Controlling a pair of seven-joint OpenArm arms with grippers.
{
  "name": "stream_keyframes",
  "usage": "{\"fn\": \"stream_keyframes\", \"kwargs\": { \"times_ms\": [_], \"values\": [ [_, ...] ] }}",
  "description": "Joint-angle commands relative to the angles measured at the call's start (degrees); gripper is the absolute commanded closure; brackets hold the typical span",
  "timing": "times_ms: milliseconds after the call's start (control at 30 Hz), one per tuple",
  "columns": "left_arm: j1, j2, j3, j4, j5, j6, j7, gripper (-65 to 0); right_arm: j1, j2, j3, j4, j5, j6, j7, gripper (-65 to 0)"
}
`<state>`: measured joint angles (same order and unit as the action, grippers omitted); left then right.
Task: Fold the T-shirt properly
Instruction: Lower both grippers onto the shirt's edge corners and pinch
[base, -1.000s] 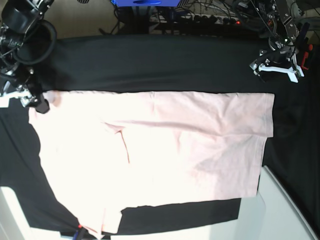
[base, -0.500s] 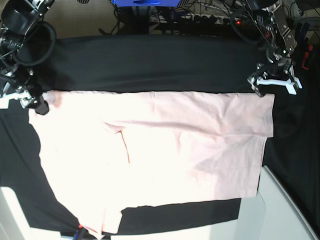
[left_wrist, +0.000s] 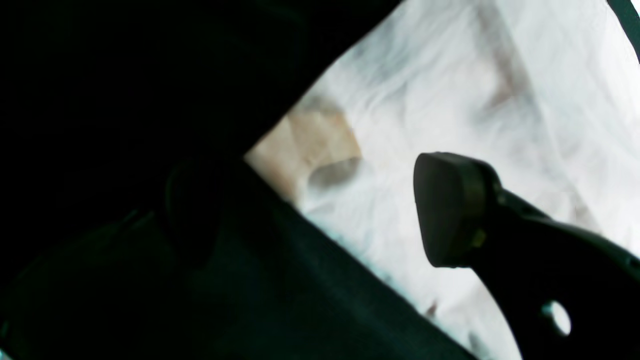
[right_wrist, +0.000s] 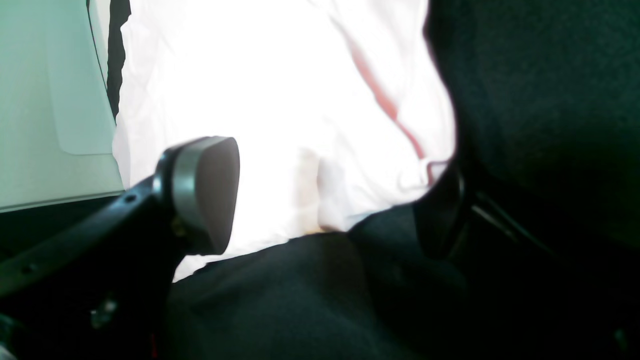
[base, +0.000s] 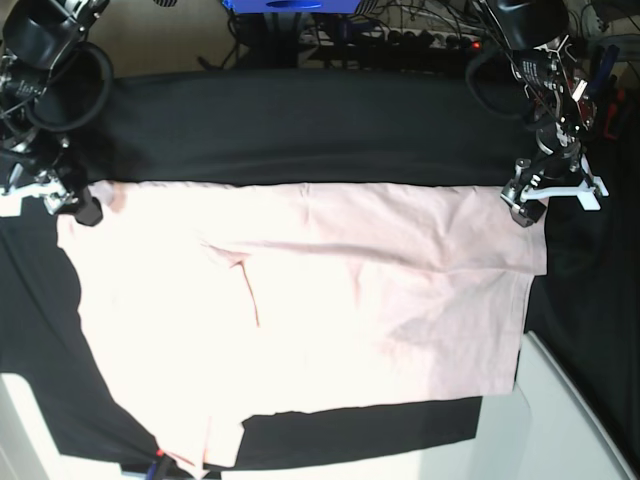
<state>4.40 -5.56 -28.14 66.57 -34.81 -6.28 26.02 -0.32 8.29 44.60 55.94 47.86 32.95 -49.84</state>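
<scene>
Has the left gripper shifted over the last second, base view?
Yes. The left gripper has moved across the black cloth to the T-shirt's top corner, jaws open.

A robotics lab bench setup is showing. A black cloth (base: 300, 120) is covering the desk, and tangled cables (base: 400, 35) and a power strip (base: 440, 42) are lying behind it.

1. I can read no lettering on the T-shirt (base: 300, 290); only its plain pink side shows.
2. I find no readable label, brand or number on the black table cloth (base: 300, 125).
</scene>
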Motion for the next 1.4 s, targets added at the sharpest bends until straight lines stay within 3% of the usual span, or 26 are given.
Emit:
{"fn": "stream_keyframes", "kwargs": {
  "times_ms": [0,933,1167,1233,1300,1367],
  "values": [
    [-0.49,0.33,0.32,-0.15,-0.84,-0.53,2.59,-58.1,0.62,0.89,0.02,0.72,1.33,0.41,0.48,-49.5],
    [-4.71,2.35,0.4,-0.24,-0.93,-0.53,2.51,-57.9,1.06,0.63,0.02,0.72,1.24,0.41,0.83,-49.3],
    [-7.53,2.44,0.4,-5.69,-0.93,-0.53,2.51,-57.8,1.77,0.63,0.02,0.63,1.24,0.41,0.83,-48.8],
    [-7.61,2.44,0.4,-6.21,-0.93,-0.53,2.33,-57.6,1.77,0.63,0.02,0.63,1.24,0.41,0.83,-43.2],
    [-7.53,2.44,0.4,-6.21,-0.93,-0.53,2.33,-53.7,1.77,0.63,0.02,0.63,1.24,0.41,0.83,-33.2],
    [-7.53,2.44,0.4,-6.21,-0.93,-0.53,2.33,-40.8,1.77,0.63,0.02,0.63,1.24,0.41,0.75,-22.3]
  ]
}}
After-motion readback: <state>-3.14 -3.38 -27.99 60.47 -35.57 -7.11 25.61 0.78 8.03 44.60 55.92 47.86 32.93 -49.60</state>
